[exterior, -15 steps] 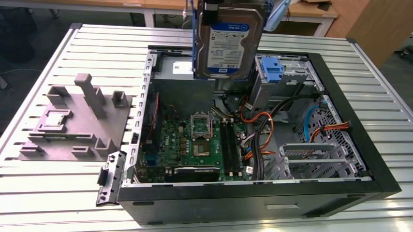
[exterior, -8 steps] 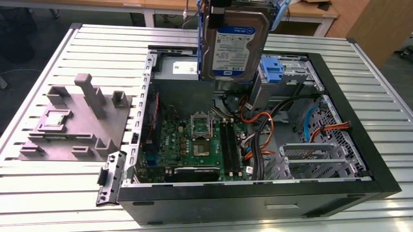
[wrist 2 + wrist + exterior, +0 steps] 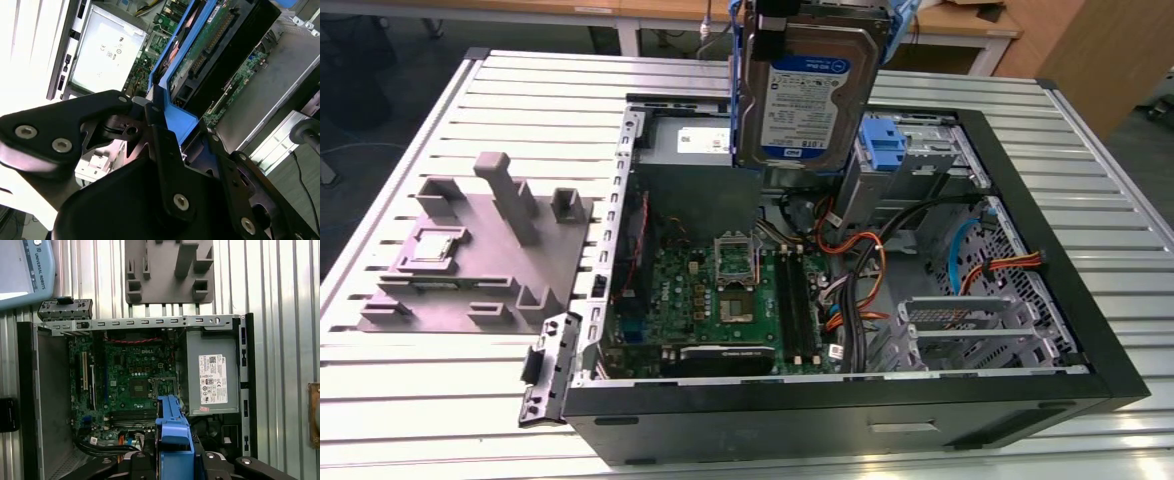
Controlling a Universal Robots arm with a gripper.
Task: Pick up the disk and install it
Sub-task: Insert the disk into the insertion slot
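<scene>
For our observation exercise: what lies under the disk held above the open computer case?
The gripper holds the disk over the open case; below show the motherboard, power supply and cables. The spot straight beneath is covered by the disk.

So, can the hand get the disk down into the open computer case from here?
Probably yes: the case lies open and the disk hangs right above it, gripped by the hand.
</scene>
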